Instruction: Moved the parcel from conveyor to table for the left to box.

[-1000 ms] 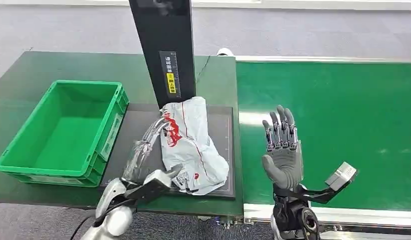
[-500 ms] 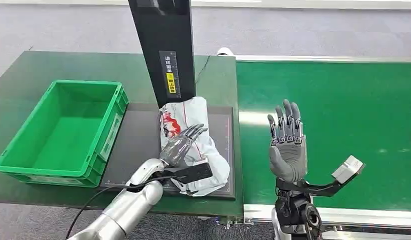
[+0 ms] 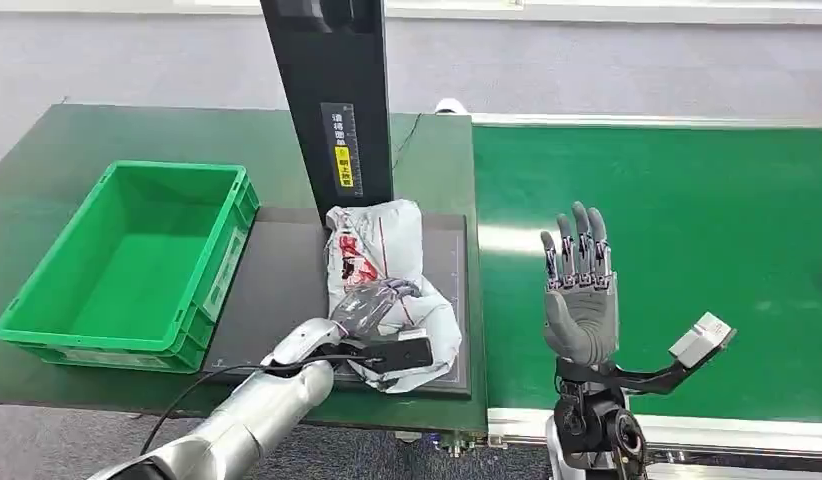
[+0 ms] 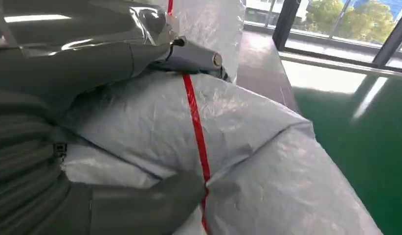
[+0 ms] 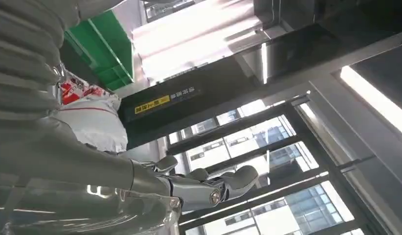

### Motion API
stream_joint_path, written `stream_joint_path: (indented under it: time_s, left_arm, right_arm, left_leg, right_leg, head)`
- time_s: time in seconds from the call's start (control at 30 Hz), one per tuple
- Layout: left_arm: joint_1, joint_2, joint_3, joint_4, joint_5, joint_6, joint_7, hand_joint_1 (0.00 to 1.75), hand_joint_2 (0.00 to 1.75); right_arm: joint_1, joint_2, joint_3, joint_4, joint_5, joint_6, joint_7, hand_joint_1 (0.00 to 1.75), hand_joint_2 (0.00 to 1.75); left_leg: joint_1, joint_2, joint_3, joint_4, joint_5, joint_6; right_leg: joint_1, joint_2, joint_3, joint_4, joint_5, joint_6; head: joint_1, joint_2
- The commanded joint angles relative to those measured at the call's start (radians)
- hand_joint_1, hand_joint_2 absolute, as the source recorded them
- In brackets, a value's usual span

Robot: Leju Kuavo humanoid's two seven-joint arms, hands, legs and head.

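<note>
A crumpled white plastic parcel with red printing and a thin red stripe (image 3: 387,290) lies on the dark rectangular mat (image 3: 277,290) set on the green table (image 3: 47,170), at the foot of the black upright post carrying a yellow label (image 3: 332,100). The left hand (image 3: 372,305) rests on top of the parcel near its nearer end, fingers curved over the wrinkled film; in the left wrist view the thick grey thumb (image 4: 140,203) presses against the bag beside the red stripe while the fingers (image 4: 194,56) wrap over the opposite fold, so the hand grasps the parcel. The right hand (image 3: 580,295) stands upright above the green conveyor belt (image 3: 687,220), palm facing the camera, fingers extended and apart, holding nothing; the right wrist view shows those fingers (image 5: 204,188) spread in open air. An open green plastic crate (image 3: 137,260) sits on the table just beside the mat, on its left.
</note>
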Motion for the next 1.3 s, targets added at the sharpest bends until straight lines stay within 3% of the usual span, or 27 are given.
stream_joint_path:
  time_s: [0.03,0.2,0.37,0.77,0.9,1.07,1.3]
  left_arm:
    - [0.050,0.049,0.011,-0.010,0.066,0.069,-0.033,1.75,1.75]
    - [0.160,0.101,0.087,-0.321,0.169,0.137,-0.056,1.75,1.75]
    - [0.291,0.147,0.188,-0.667,0.404,0.177,-0.153,1.75,1.75]
    - [0.511,0.151,0.447,-1.208,0.940,0.118,-0.379,1.75,1.75]
    - [0.515,0.146,0.525,-1.272,0.978,0.126,-0.394,1.75,1.75]
    - [0.428,0.142,0.626,-1.208,0.929,0.179,-0.338,1.75,1.75]
    - [0.417,0.141,0.633,-1.188,0.930,0.171,-0.338,1.75,1.75]
  right_arm:
    - [0.019,0.011,-0.031,-0.004,0.007,-0.006,0.010,0.00,1.75]
    - [0.040,-0.005,-0.033,-0.022,0.005,-0.014,0.005,0.00,1.75]
    - [0.045,-0.016,-0.021,-0.017,-0.006,-0.035,-0.002,0.00,1.75]
    - [0.111,-0.030,-0.023,-0.069,-0.022,-0.079,-0.023,0.00,1.75]
    - [0.133,-0.022,-0.026,-0.089,-0.025,-0.077,-0.024,0.00,1.75]
    - [0.127,0.003,-0.024,-0.085,-0.012,-0.070,-0.017,0.00,1.75]
    - [0.124,0.002,-0.025,-0.084,-0.011,-0.069,-0.017,0.00,1.75]
  left_leg:
    - [0.000,0.002,0.001,-0.003,0.002,0.000]
    - [0.000,0.002,0.000,-0.002,0.000,0.000]
    - [0.000,0.003,-0.006,-0.001,0.000,0.000]
    - [0.000,0.005,-0.008,0.000,-0.001,0.000]
    - [0.001,0.004,-0.009,0.000,-0.001,0.000]
    - [0.001,0.003,-0.009,0.000,0.000,0.000]
    - [0.001,0.001,-0.007,-0.001,0.000,0.000]
  right_leg:
    - [0.000,0.002,-0.001,-0.002,0.002,-0.001]
    - [0.000,0.003,-0.002,-0.001,0.001,0.000]
    - [0.000,0.003,-0.008,0.000,0.001,0.000]
    - [0.001,0.005,-0.011,0.000,0.000,-0.001]
    - [0.001,0.004,-0.011,0.001,0.000,-0.001]
    - [0.001,0.002,-0.010,0.000,0.000,-0.001]
    - [0.001,0.001,-0.009,0.000,0.000,-0.001]
  head:
    - [0.000,0.000]
    - [0.000,0.000]
    - [0.000,0.000]
    - [0.000,0.000]
    - [0.000,0.000]
    - [0.000,0.000]
    - [0.000,0.000]
